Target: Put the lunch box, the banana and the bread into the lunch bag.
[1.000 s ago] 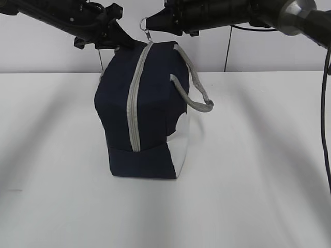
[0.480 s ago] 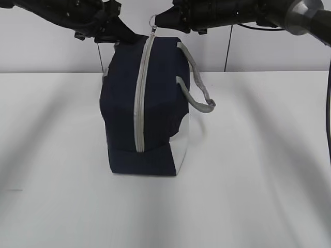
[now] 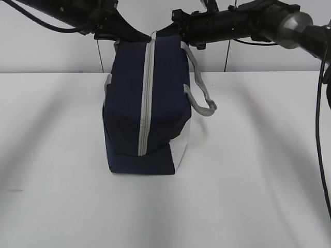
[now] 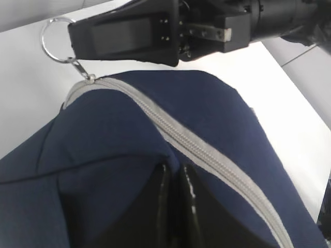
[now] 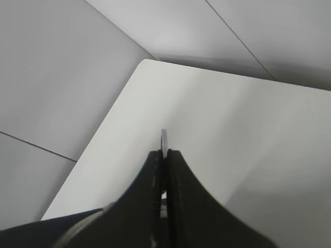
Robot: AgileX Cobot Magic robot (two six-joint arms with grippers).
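Slippage threatens: your right pincer (image 4: 70, 36) pinches the metal ring pull (image 4: 53, 40) atop the navy-blue fabric lunch bag (image 3: 145, 108); your left pincer (image 4: 173, 178), clamped shut on its fabric, could let it tip.

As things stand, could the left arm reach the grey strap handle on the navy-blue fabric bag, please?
Probably not directly. The left gripper is shut on a fold of the navy-blue fabric bag on its left side, while the grey strap handle hangs on the far right, beyond the bag and below the right gripper.
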